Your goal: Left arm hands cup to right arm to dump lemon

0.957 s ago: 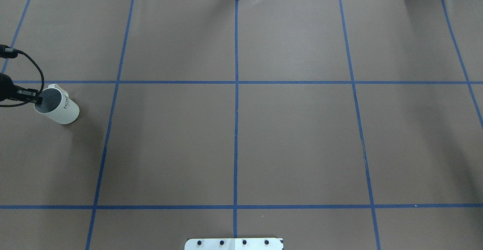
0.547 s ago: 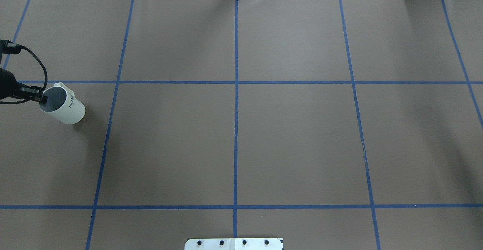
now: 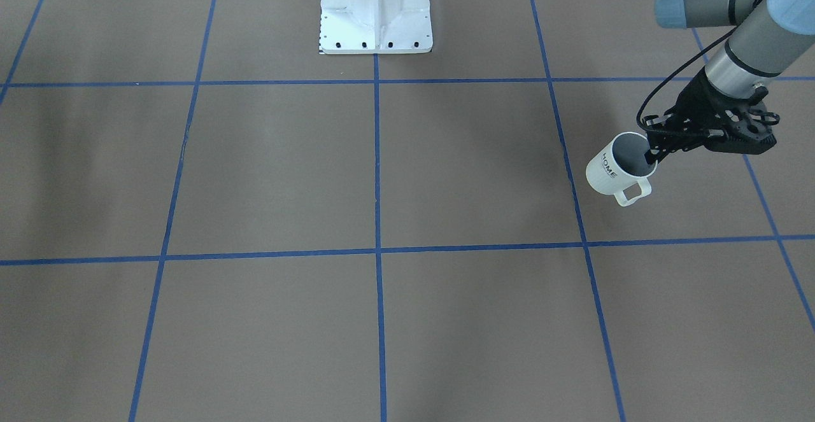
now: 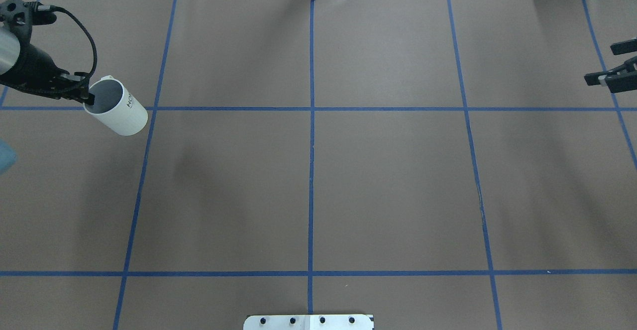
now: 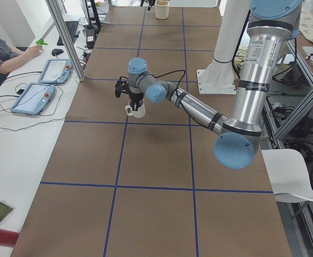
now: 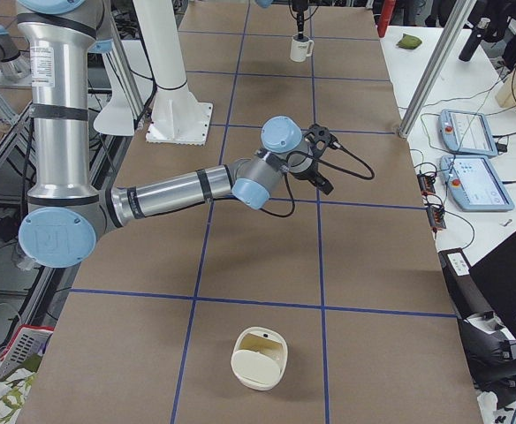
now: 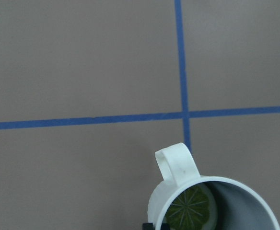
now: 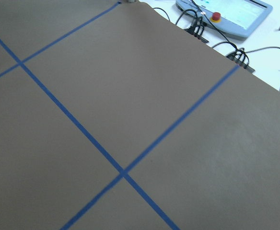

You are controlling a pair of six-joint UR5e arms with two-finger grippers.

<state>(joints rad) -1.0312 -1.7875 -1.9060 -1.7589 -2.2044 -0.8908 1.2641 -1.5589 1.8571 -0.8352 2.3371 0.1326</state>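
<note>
The white "HOME" cup [image 4: 119,115] hangs from my left gripper [image 4: 87,98], which is shut on its rim, one finger inside. It is lifted off the table at the left in the overhead view and at the right in the front view [image 3: 611,168], and also shows in the left side view [image 5: 139,110]. The left wrist view looks into the cup [image 7: 178,172], where a greenish-yellow lemon slice [image 7: 190,209] lies on the bottom. My right gripper [image 4: 600,64] is open and empty at the overhead view's right edge, far from the cup.
The brown table has a blue tape grid. The white robot base [image 3: 375,8] stands at mid table. A cream container [image 6: 258,358] sits at the table's right end. Teach pendants [image 6: 466,132] and cables lie along the far side; an operator [image 5: 1,53] sits there.
My left gripper has carried the cup up and to the right in the overhead view, away from the table's edge. My right gripper has come into view at the right edge.
</note>
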